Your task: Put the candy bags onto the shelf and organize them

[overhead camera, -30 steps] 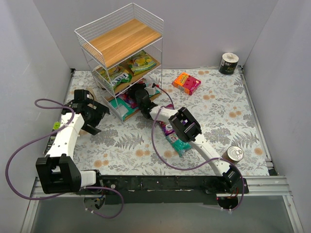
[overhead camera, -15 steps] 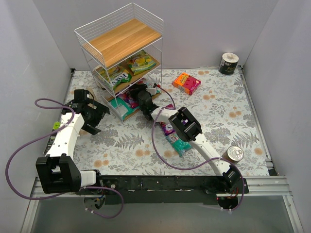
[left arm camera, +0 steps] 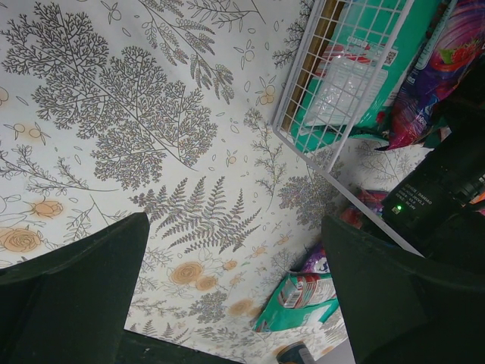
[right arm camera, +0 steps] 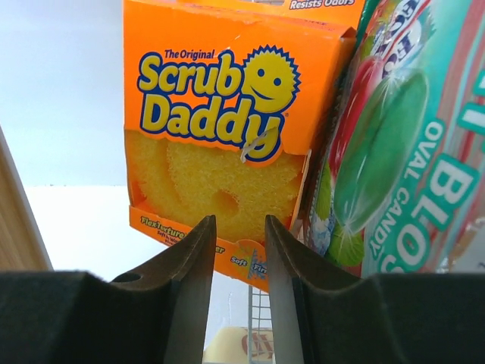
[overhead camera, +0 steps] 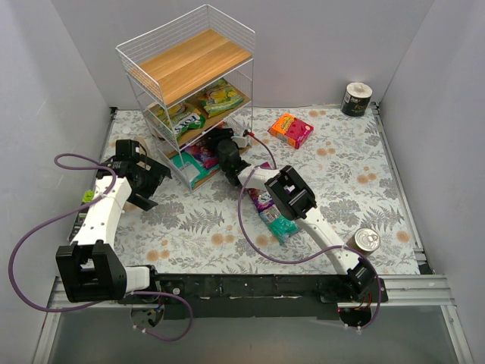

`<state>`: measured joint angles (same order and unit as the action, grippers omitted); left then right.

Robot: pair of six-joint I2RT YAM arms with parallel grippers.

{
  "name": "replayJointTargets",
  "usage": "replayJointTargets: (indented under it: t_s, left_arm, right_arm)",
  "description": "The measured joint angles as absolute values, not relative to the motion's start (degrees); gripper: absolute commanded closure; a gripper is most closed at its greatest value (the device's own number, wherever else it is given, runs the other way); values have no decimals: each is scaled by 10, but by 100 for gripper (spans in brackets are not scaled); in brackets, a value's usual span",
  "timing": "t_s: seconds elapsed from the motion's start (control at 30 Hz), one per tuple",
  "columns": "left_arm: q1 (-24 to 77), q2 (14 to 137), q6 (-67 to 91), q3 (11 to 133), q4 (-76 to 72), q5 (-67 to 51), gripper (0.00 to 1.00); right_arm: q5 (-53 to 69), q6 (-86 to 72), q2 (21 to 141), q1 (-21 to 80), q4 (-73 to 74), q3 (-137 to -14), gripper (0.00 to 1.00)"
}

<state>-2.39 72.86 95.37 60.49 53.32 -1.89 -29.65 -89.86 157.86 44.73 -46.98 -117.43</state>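
The white wire shelf [overhead camera: 189,64] stands at the back left. Its middle tier holds yellow-green candy bags [overhead camera: 216,97]. Its bottom tier holds a teal bag [overhead camera: 186,163] and a purple bag [overhead camera: 203,154]. My right gripper [overhead camera: 220,145] is at the front of the bottom tier. In the right wrist view the right gripper [right arm camera: 239,224] is slightly open and empty, with a teal bag [right arm camera: 409,152] close on its right. A purple bag [overhead camera: 262,201] and a teal bag [overhead camera: 279,226] lie on the table beneath the right arm. My left gripper [overhead camera: 154,186] is wide open and empty left of the shelf; it also shows in the left wrist view [left arm camera: 235,288].
An orange Scrub Daddy box [right arm camera: 227,129] fills the right wrist view ahead of the fingers. An orange-pink box [overhead camera: 291,129] lies right of the shelf. One can [overhead camera: 357,98] stands at the back right, another [overhead camera: 367,240] near the front right. Grey walls enclose the table.
My right gripper has shifted a little to the right at the bottom tier. The left arm has not moved.
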Motion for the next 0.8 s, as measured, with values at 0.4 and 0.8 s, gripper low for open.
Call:
replayJointTargets:
  t_s: [0.4, 0.8]
  left_arm:
    - [-24, 729, 953, 605, 533, -19, 2]
    - [-24, 729, 951, 605, 523, -19, 2]
  right_arm:
    - [-282, -906, 1579, 444, -422, -1199, 58]
    - [-212, -827, 1587, 438, -462, -1196, 60]
